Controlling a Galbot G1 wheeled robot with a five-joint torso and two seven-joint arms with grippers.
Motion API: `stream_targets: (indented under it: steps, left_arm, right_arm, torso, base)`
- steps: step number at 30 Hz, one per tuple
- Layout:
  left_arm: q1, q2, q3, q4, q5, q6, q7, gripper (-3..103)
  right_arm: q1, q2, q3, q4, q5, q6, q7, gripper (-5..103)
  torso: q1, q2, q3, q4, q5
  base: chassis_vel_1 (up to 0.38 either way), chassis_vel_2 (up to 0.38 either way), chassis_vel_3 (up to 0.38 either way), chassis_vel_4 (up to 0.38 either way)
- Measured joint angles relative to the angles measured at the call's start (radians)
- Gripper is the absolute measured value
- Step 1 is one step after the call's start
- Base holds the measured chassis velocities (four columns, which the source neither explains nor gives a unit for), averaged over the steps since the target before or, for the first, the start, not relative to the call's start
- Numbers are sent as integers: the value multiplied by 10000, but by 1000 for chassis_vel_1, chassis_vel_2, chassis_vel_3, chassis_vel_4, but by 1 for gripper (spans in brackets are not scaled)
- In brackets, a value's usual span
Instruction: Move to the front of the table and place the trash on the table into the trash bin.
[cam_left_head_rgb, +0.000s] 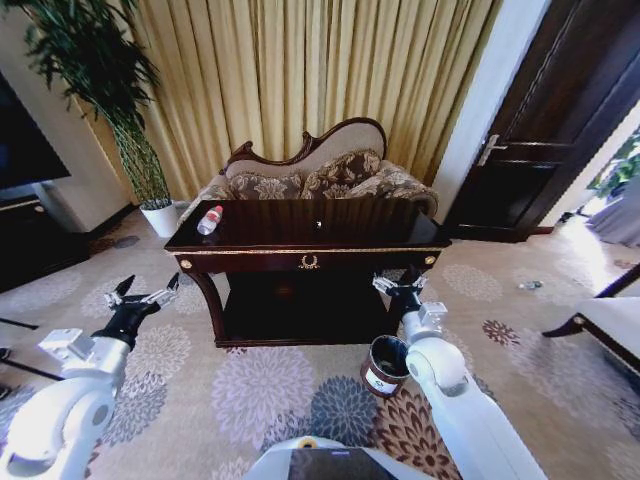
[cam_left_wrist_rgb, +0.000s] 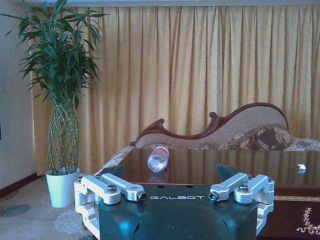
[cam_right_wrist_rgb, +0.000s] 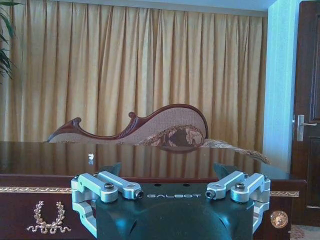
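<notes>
The dark glossy table (cam_left_head_rgb: 300, 262) with gold trim stands straight ahead. A clear bottle (cam_left_head_rgb: 209, 220) with a red cap lies on its side at the table's far left corner, also the bottle (cam_left_wrist_rgb: 158, 159) in the left wrist view. A tiny white scrap (cam_left_head_rgb: 319, 224) rests near the middle of the top, seen as the white scrap (cam_left_wrist_rgb: 301, 167) and the white scrap (cam_right_wrist_rgb: 90, 157) from the wrists. The round dark trash bin (cam_left_head_rgb: 385, 365) sits on the carpet below the table's right front corner. My left gripper (cam_left_head_rgb: 146, 292) hovers open left of the table. My right gripper (cam_left_head_rgb: 400, 285) is open at the right front corner, above the bin.
A carved chaise sofa (cam_left_head_rgb: 320, 175) stands behind the table before gold curtains. A potted plant (cam_left_head_rgb: 150, 190) is at the back left, a black TV cabinet (cam_left_head_rgb: 25, 235) at far left, a dark door (cam_left_head_rgb: 545, 130) at right, and a chair (cam_left_head_rgb: 605, 320) at the right edge.
</notes>
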Motion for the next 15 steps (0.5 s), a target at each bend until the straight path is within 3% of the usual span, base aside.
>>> stream_targets:
  steps: [15]
  left_arm:
    - [43,-7,-4,46,37,6,10,100]
  right_arm:
    - [-53,76,-92,-10,-173,13,-80,100]
  torso:
    - [-1,0,0,1,0]
  base:
    - [-14,16,20,-13]
